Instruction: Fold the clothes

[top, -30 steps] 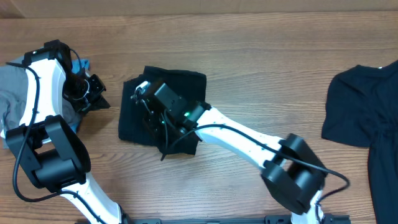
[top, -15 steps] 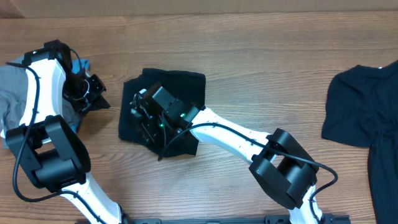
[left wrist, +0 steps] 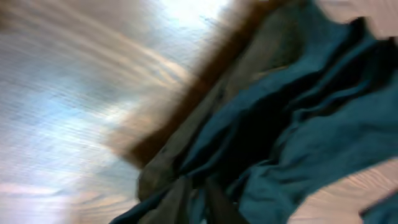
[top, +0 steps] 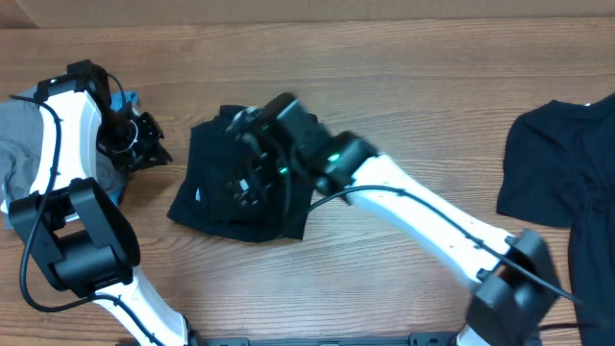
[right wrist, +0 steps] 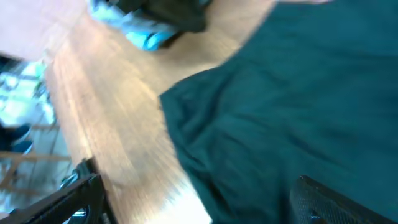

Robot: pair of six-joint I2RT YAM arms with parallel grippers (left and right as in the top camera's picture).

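A folded black garment (top: 213,200) lies in the middle of the table. My right gripper (top: 252,168) hovers over it, motion-blurred. In the right wrist view that gripper (right wrist: 205,199) is open with nothing between its fingers (right wrist: 339,202), above the dark cloth (right wrist: 298,93) and its edge. At the far left my left gripper (top: 139,142) sits at a pile of grey cloth (top: 19,144) and light-blue cloth (top: 127,99). In the blurred left wrist view its gripper (left wrist: 198,185) has its fingers nearly together above a fold of dark clothes (left wrist: 292,124).
More black clothes (top: 562,163) lie spread at the right edge of the wooden table (top: 404,86). A light-blue piece (right wrist: 140,34) shows at the top of the right wrist view. The right arm (top: 432,216) crosses the table from the lower right.
My right gripper has opened, let go of the black garment and moved up and to the right. The garment's lower left corner has spread outward. The left arm has stayed put.
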